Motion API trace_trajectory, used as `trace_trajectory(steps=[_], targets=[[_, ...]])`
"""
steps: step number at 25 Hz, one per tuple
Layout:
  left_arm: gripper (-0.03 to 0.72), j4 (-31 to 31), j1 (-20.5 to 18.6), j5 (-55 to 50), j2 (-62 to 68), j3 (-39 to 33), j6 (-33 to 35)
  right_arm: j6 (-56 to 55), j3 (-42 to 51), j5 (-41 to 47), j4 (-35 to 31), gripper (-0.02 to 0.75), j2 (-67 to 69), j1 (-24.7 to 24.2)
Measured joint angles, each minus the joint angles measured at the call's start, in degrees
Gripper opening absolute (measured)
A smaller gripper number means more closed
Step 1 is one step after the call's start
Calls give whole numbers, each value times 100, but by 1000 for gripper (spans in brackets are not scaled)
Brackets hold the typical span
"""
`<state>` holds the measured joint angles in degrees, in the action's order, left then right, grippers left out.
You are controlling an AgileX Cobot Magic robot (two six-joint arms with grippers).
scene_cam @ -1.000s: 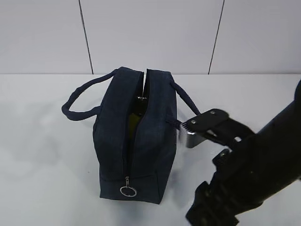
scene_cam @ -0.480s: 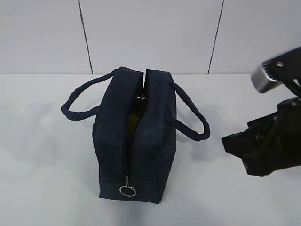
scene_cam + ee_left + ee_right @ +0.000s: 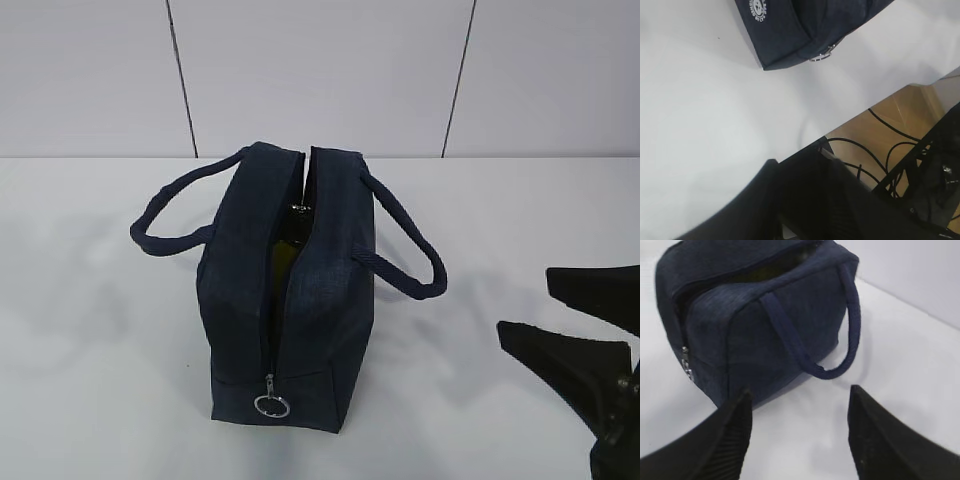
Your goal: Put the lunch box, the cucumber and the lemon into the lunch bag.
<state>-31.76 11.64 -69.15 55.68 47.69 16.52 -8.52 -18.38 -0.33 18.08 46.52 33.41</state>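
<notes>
The lunch bag (image 3: 285, 290) stands on the white table (image 3: 90, 330), near the middle, with its zipper open along the top. Through the gap you can see something dark green, most likely the cucumber (image 3: 283, 250), but the slit is thin and dark, so that is a guess. The lunch box and the lemon are not in sight anywhere; they may be inside the bag too. The right gripper (image 3: 800, 435) is raised beside the bag with its two black fingers (image 3: 735, 430) spread wide and nothing between them. The left gripper does not show clearly, but it is fairly narrow. The bag looks soft and floppy, so its sides would bend if squeezed. With things inside it is probably a bit heavy. The looped handle (image 3: 410, 255) on the right side is the best place to grab it.
</notes>
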Motion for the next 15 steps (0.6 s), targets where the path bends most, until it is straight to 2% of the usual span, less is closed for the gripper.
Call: trace_trajectory(steps=[3, 8, 13, 15], targets=[[239, 0, 0, 107, 0, 0, 0, 0, 216, -594, 453, 407, -38, 0], [239, 0, 0, 227, 0, 0, 0, -196, 257, -1064, 1272, 368, 195, 0], [239, 0, 0, 280, 0, 0, 0, -1155, 257, -1970, 3456, 357, 644, 0], [239, 0, 0, 294, 0, 0, 0, -1533, 257, -2154, 3839, 356, 913, 0]])
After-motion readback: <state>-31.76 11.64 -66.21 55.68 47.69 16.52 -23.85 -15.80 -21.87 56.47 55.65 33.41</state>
